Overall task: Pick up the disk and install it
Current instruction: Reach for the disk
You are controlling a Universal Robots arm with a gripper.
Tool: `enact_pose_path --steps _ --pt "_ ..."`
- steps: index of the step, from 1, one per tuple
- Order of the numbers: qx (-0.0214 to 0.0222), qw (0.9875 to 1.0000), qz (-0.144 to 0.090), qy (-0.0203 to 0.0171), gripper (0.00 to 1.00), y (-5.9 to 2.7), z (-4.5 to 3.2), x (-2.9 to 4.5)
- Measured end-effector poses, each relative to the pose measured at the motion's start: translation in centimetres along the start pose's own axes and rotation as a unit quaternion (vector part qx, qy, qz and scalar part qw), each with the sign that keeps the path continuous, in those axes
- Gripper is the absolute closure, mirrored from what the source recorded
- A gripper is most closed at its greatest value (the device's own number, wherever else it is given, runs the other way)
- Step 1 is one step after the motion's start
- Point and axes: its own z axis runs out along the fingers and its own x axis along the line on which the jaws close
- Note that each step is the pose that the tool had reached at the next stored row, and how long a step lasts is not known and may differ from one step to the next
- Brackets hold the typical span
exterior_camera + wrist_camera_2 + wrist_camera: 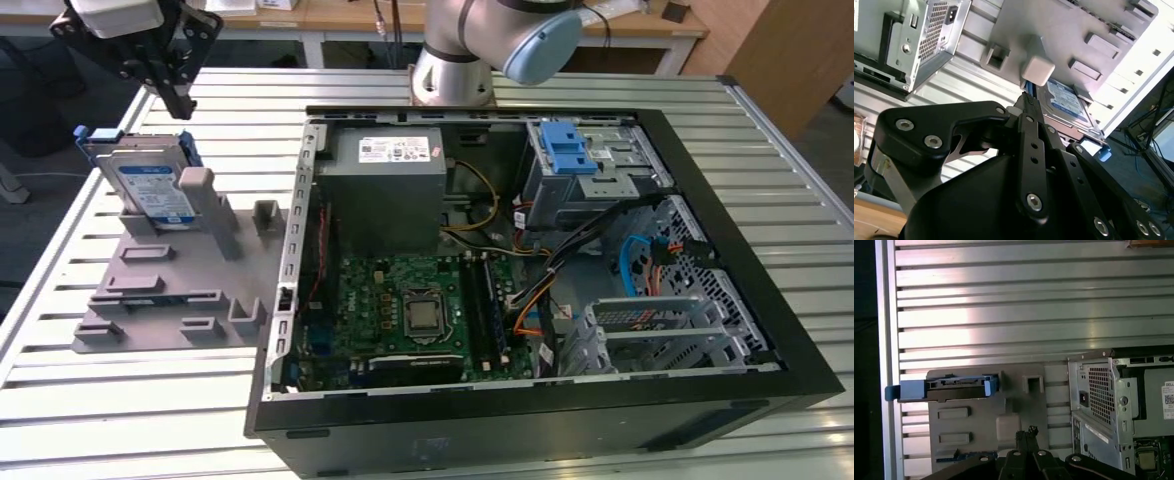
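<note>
The disk (147,183) is a silver drive with a blue-and-white label and blue rails. It stands tilted on edge in a grey holder plate (174,295) at the exterior view's left, outside the computer case. My gripper (178,102) hangs above and a little behind the disk, apart from it, its fingers together and holding nothing. In the second wrist view the gripper (1027,100) points toward the labelled disk (1068,104). In the first wrist view the gripper (1027,432) is apart from the disk (954,386), which is seen edge-on.
An open computer case (694,400) lies on the slatted metal table (134,420). Inside are a grey box with a white sticker (387,165), a cage with a blue latch (581,160), a motherboard (400,310) and cables. The arm's base (454,70) stands behind the case.
</note>
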Motion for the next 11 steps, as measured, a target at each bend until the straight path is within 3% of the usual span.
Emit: enact_pose_path --steps 8,11 --pt "0.0000 1.0000 0.000 0.0000 0.89 0.38 0.05 2.14" --pt "0.0000 1.0000 0.000 0.0000 0.89 0.48 0.11 3.89"
